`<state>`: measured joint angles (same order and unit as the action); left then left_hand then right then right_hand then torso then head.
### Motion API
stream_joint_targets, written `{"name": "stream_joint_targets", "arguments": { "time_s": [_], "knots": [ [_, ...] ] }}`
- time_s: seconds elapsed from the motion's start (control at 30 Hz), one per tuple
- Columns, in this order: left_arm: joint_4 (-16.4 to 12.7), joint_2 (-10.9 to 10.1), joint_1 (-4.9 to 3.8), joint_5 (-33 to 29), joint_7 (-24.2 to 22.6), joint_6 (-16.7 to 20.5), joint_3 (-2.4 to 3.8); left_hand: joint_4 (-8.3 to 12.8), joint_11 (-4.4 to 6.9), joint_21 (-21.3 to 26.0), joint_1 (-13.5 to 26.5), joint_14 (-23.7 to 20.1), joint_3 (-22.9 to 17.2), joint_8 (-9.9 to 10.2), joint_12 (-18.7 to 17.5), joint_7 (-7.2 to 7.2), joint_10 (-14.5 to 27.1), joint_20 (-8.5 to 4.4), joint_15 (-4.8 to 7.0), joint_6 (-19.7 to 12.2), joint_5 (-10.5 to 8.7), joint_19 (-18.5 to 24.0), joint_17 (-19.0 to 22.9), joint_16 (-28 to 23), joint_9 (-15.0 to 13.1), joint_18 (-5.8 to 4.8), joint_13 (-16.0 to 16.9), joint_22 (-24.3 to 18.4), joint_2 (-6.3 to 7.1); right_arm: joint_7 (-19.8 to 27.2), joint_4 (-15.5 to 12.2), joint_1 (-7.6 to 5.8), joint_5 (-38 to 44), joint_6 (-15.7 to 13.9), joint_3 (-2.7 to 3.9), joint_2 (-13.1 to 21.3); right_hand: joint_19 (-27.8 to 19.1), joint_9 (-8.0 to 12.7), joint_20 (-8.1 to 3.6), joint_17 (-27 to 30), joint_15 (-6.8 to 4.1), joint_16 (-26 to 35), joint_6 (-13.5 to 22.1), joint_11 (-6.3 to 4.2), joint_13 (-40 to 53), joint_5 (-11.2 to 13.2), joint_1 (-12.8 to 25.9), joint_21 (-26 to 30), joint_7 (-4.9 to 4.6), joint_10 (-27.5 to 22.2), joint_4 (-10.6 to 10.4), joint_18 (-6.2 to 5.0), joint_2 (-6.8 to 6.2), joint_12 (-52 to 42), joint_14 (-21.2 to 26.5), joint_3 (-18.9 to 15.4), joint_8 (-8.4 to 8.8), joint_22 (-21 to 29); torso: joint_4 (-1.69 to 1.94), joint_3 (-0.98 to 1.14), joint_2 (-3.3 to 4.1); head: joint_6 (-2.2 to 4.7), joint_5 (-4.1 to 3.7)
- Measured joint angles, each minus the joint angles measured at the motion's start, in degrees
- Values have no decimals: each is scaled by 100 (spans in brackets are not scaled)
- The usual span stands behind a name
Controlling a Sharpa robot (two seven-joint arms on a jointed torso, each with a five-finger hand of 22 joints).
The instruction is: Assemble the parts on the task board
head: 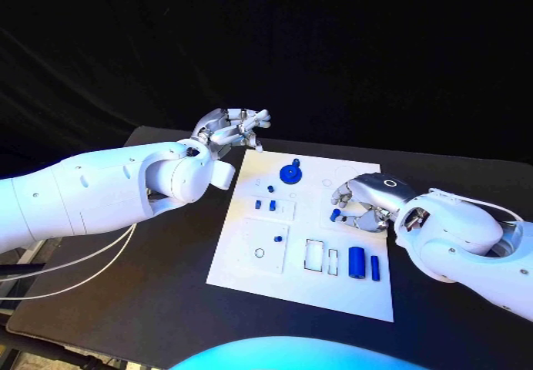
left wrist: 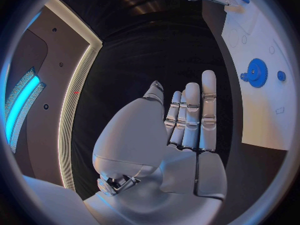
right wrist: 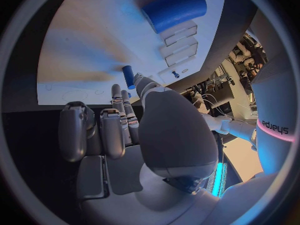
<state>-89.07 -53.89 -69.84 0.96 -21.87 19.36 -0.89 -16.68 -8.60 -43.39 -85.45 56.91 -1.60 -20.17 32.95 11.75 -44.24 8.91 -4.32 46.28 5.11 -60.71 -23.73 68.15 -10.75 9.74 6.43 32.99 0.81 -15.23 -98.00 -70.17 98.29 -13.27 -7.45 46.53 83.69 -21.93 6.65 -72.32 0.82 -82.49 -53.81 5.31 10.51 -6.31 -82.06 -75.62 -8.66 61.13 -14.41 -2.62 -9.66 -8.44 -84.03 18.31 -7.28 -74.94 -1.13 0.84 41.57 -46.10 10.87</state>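
Silver right hand (head: 361,206) hovers over a small blue peg (head: 336,215) on the task board (head: 256,262); left hand (head: 231,128) empty, fingers loosely spread.

Setting: a robotics lab or demo booth. Black table (head: 166,308) backed by black drapery (head: 333,62). A white task board (head: 266,270) lies on the table. Wall panels with glowing light strips (left wrist: 22,105) stand alongside. Loose cables (head: 67,266) trail off the table edge; cluttered equipment (right wrist: 228,82) sits behind.
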Motion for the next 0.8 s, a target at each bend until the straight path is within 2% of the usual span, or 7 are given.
{"name": "stream_joint_targets", "arguments": {
  "time_s": [0.13,0.23,0.53,0.6,0.67,0.77,0.8],
  "knots": [
    [-1,-1,0,0,1,0,0,0,0,0,0,0,0,0,0,0,0,0,0,0,0,0,0,0,0,0,0,0,0,8,76,27,1,22,-9,-86,21,0,-21,12,0,0,-185,-43,0,0,-68,-139,41,284,-37,0,68,-76,0,190,-79,0,-2,0,2,-8,8],
    [-3,-2,0,0,2,0,0,0,0,0,0,0,0,0,0,0,0,0,0,0,0,0,0,0,0,0,-5,0,0,13,133,43,1,46,-14,-123,21,-12,-21,-10,-44,0,-289,-72,0,0,-68,-193,45,419,-56,0,68,-105,0,294,-118,0,-2,0,2,-20,13],
    [-5,-10,0,0,4,0,0,10,-1,0,0,-12,-9,0,0,0,25,0,-12,0,0,0,4,0,0,0,-5,-2,0,21,191,77,-3,109,-22,-182,42,-40,-42,-31,-65,0,-465,-112,-7,0,-85,-258,79,603,-49,0,85,-104,20,433,-200,1,-10,-1,-3,-47,29],
    [-6,-10,0,0,4,0,0,16,-1,0,0,-20,-16,0,0,0,42,0,-20,0,0,0,8,0,0,0,-5,-6,0,21,197,78,-3,110,-22,-184,25,-52,-66,-43,-90,0,-539,-137,-7,20,-159,-328,107,703,-1,-1,115,-135,5,529,-240,1,-9,-1,-4,-49,30],
    [-6,-10,0,0,4,0,0,16,-1,0,0,-20,-16,0,0,0,42,0,-20,0,0,0,8,0,0,0,-5,-6,0,21,202,78,-3,104,-22,-184,32,-54,-113,-58,-136,0,-600,-169,7,159,-206,-392,129,784,45,-1,145,-149,10,654,-276,2,-8,-1,-4,-50,30],
    [-6,-12,0,0,6,1,0,16,-1,0,0,-20,-16,0,0,0,42,0,-20,0,0,0,8,0,-1,0,-4,-6,0,19,201,86,-2,48,-22,-178,32,-68,-113,-61,-140,-22,-670,-199,27,190,-248,-439,161,887,152,0,186,-151,6,760,-328,2,-8,-1,-5,-53,30],
    [-6,-12,0,0,6,1,0,16,-1,0,0,-20,-16,0,0,0,42,0,-20,0,0,0,8,0,0,0,-4,-6,0,18,195,88,-1,16,-24,-173,31,-68,-138,-68,-171,-22,-697,-212,47,199,-254,-479,184,954,196,0,192,-189,1,804,-338,2,-8,-1,-5,-54,30]
  ]
}}
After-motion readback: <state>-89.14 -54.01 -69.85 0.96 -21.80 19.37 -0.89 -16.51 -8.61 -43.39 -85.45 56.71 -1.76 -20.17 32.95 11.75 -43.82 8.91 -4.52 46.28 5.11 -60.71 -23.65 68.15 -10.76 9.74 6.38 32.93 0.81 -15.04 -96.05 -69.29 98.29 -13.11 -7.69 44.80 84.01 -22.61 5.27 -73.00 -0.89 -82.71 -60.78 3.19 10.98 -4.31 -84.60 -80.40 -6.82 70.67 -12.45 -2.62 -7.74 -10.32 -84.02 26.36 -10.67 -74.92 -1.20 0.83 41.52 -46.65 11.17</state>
